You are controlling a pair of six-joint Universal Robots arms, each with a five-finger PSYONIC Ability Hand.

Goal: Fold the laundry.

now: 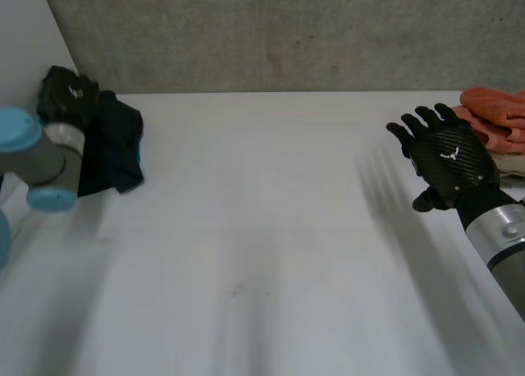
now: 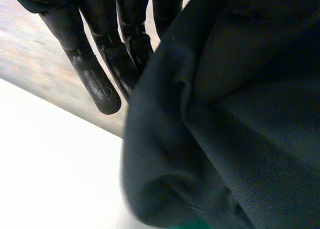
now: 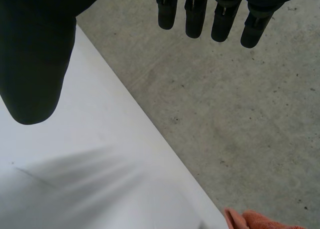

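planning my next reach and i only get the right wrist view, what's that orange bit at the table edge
Observer: A pile of orange cloth at the far right corner of the table, just beyond the open right hand.
Operator: any other laundry
Observer: Yes, a dark garment at the table's far left edge, with the left hand at its top.
Operator: is it spread out
Observer: No, it is bunched; the left wrist view shows its folds close beside that hand.

Nothing readable is showing up, just a tiny white logo mark sitting on the back of the right hand [image 1: 449, 158] and the left hand [image 1: 70, 93].
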